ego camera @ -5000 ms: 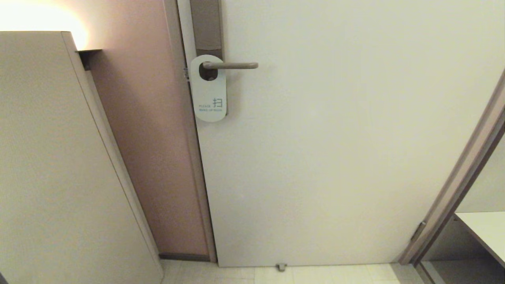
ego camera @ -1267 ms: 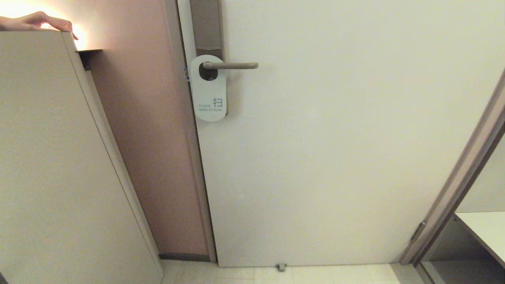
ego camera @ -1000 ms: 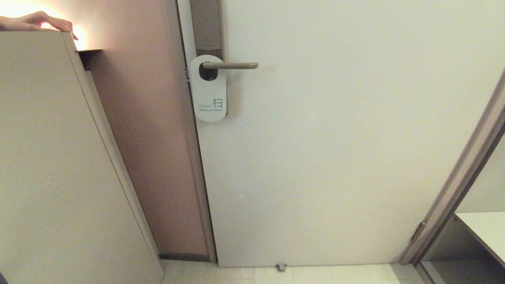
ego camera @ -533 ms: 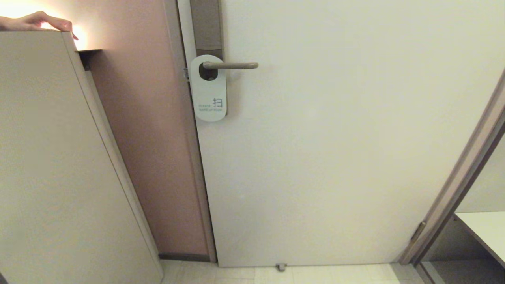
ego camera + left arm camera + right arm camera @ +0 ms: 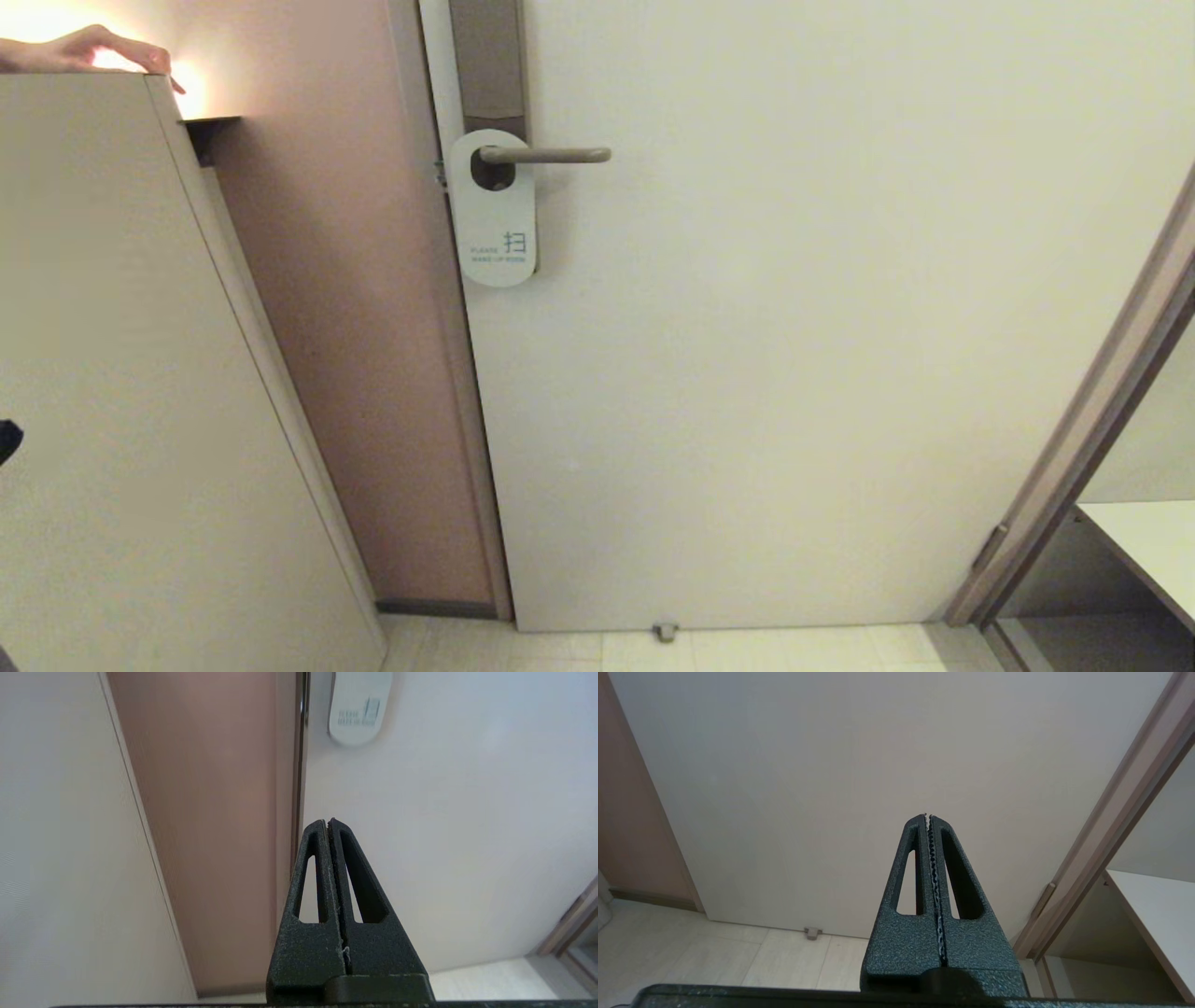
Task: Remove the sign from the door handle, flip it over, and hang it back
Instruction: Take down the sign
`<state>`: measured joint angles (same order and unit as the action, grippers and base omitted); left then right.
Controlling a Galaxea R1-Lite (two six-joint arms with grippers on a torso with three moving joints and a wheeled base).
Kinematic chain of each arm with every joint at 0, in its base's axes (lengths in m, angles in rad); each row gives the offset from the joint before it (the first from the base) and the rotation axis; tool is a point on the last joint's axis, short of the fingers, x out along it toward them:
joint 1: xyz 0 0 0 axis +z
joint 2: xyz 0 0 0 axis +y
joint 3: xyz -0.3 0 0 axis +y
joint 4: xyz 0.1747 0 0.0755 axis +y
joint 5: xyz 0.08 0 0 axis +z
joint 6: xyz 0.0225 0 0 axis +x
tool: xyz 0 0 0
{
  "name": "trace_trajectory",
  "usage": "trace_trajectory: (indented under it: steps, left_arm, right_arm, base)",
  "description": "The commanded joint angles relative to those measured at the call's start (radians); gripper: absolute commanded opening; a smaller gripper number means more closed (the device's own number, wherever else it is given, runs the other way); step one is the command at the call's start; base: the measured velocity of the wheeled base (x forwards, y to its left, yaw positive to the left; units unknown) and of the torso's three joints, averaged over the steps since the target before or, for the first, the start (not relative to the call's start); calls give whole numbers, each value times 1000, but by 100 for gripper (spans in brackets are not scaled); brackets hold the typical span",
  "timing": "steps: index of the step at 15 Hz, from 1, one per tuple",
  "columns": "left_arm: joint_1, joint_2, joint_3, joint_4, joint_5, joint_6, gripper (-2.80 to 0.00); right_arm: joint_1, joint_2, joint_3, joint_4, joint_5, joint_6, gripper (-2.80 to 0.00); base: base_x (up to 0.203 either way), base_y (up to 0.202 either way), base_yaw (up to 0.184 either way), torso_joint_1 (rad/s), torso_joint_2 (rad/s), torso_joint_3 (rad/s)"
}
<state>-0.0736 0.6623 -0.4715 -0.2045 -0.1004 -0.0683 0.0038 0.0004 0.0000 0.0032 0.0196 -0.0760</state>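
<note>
Reaching with jaws pressed together, the left gripper (image 5: 328, 823), low and left of the door handle (image 5: 546, 155), could knock the sign (image 5: 494, 210) hanging there askew; the right gripper (image 5: 928, 817), likewise clenched and empty, risks nothing.

Robot body: gripper hardware, both wrists.
Left gripper (image 5: 328, 822) and right gripper (image 5: 928, 816): black, grainy-textured, tapered fingers with elongated slot cut-outs; serrated inner edges.
</note>
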Motion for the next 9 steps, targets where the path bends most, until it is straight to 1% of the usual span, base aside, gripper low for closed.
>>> trace_trajectory:
  steps: [1, 5, 7, 9]
  left_arm:
    - [0, 60, -3, -3, -2, -1, -280]
    - [1, 102, -7, -6, -29, -20, -280]
    - [1, 161, -29, -25, -33, -23, -280]
    - [6, 241, -52, -67, -36, -34, -280]
  right_arm:
    - [1, 0, 0, 0, 0, -1, -280]
    - [1, 0, 0, 0, 0, -1, -280]
    - [1, 0, 0, 0, 0, -1, -280]
    - [1, 0, 0, 0, 0, -1, -280]
  base:
    - [0, 0, 0, 0, 0, 0]
    - [0, 0, 0, 0, 0, 0]
    - [0, 0, 0, 0, 0, 0]
    - [0, 0, 0, 0, 0, 0]
